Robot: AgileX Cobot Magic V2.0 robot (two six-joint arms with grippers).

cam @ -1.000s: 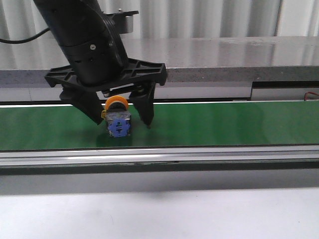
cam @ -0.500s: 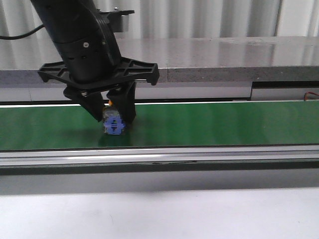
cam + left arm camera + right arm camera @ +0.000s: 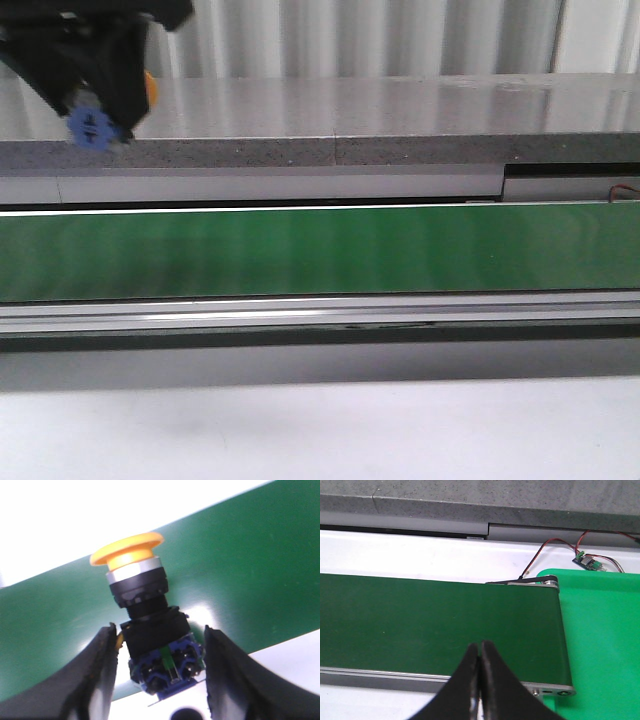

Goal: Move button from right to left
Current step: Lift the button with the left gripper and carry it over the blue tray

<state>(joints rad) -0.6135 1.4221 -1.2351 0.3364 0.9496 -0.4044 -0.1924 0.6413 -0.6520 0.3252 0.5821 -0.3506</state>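
Up at the far left of the front view, the left gripper hangs well above the green conveyor belt, cut off by the top edge. Its jaws are closed on the button, whose periwinkle-blue notched end faces the camera, with a bit of orange showing just beside the black jaws. The button is off the belt, in front of the grey stone ledge that runs behind it.

From the left wrist view, the left gripper holds the button by its black body and blue base, 1 finger on each side. The yellow-orange mushroom cap, a silver ring and a black collar stick out beyond the fingertips, with the belt blurred behind.

Further right, the front view shows only the belt, its metal rail and the pale bench in the foreground.

From the right wrist view, the right gripper has its jaws pressed together with nothing between them. It is held back on the near side of the belt, facing the belt's end. Beside that end lies a bright green tray, and red and black wires lead to a small circuit board.
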